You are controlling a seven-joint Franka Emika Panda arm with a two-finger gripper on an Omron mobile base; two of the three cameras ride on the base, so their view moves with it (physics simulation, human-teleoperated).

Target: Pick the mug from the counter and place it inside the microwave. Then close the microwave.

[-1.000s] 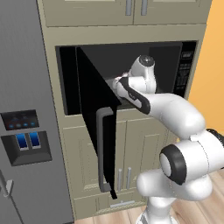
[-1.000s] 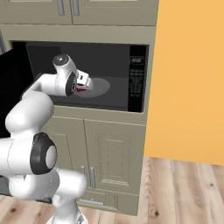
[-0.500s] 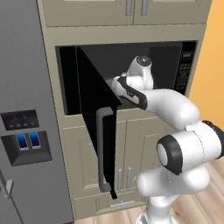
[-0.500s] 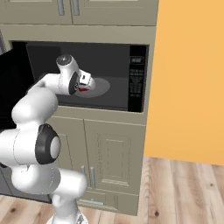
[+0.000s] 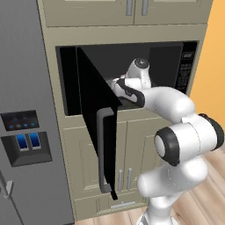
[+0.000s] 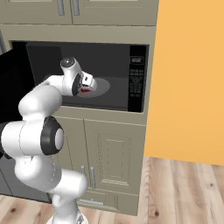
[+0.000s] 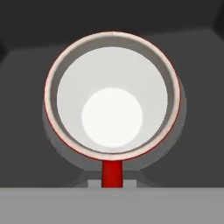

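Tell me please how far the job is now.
Done: the small red mug with white inside is off the counter and inside the black built-in microwave, over its round grey turntable. In hand: the gripper is shut on the mug. Left: release, withdraw, close the open dark glass door.

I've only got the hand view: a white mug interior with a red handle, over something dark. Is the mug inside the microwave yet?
Observer: Yes. In the right base view the gripper has the mug inside the microwave cavity, by the left edge of the turntable.
Operator: Is it set down?
Observer: I cannot tell. The hand hides the mug's base, and the jaws are shut on it.
Operator: And the door?
Observer: The door stands wide open, swung out to the left of the arm, with its handle facing the room.
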